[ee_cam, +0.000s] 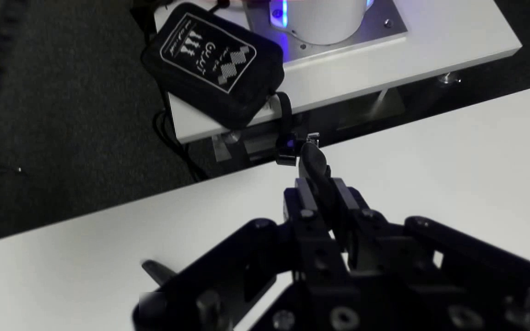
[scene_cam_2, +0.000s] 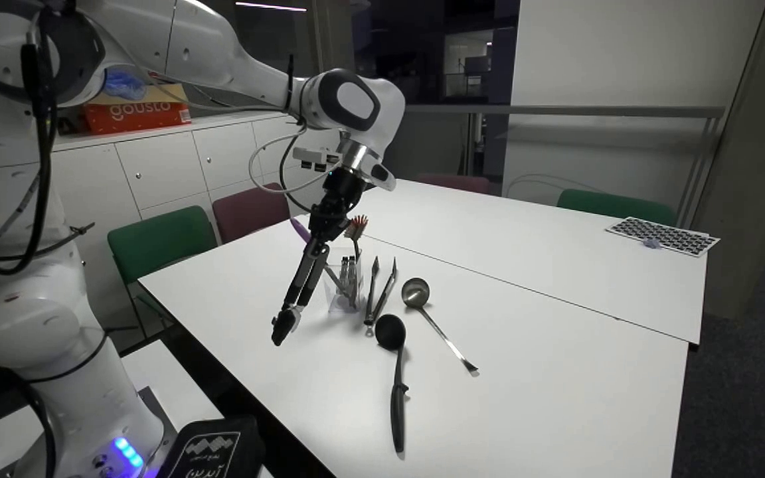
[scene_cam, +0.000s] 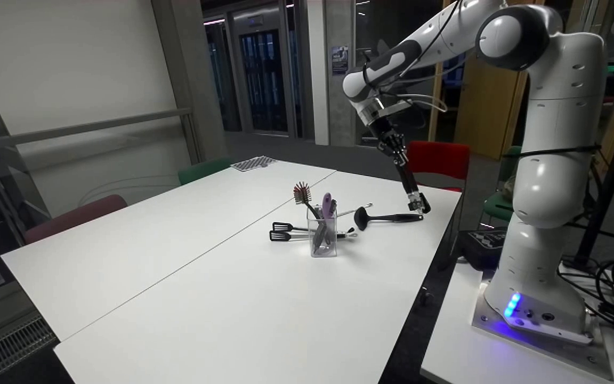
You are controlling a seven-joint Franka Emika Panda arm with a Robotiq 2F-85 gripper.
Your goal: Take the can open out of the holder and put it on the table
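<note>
Where the arm point(scene_cam_2: 223, 60) reaches out over the white table point(scene_cam: 264, 298), its gripper point(ee_cam: 324, 197) slants downward, jaws pinched on the dark handles of a can opener point(scene_cam: 408, 181). Wrist view gives it best: handle squeezed between the jaws, a dark knob and small bright metal head jutting past them. Opener is out of the holder point(scene_cam: 330, 249), hanging tilted above the table, head lowest; wrist view sets that head against the table edge facing the robot base point(ee_cam: 320, 23).

Holder: clear-walled, upright on the table. Inside, a red-tipped brush point(scene_cam: 302, 193), bristles up, and a purple-handled utensil point(scene_cam: 327, 205), leaning; darker and metallic pieces lower down overlap too much to name.

Laid flat near the holder: tongs point(scene_cam_2: 383, 299), arms spread, with dark slotted ends; in an exterior view they pass behind the holder and show on both sides of it. Also a steel ladle point(scene_cam_2: 417, 293), bowl toward the holder, and a black ladle point(scene_cam_2: 397, 401), handle pointing away from it; the two lie near each other, apart. Wrist view catches one dark handle end point(ee_cam: 157, 271) on the table, partly covered by the gripper; cannot tell which utensil it belongs to.

At the table's far corner, a black-and-white patterned sheet point(scene_cam_2: 671, 239). Beside the robot base, on a white side table point(ee_cam: 430, 46), sits a black case point(ee_cam: 214, 64) with white printing.
</note>
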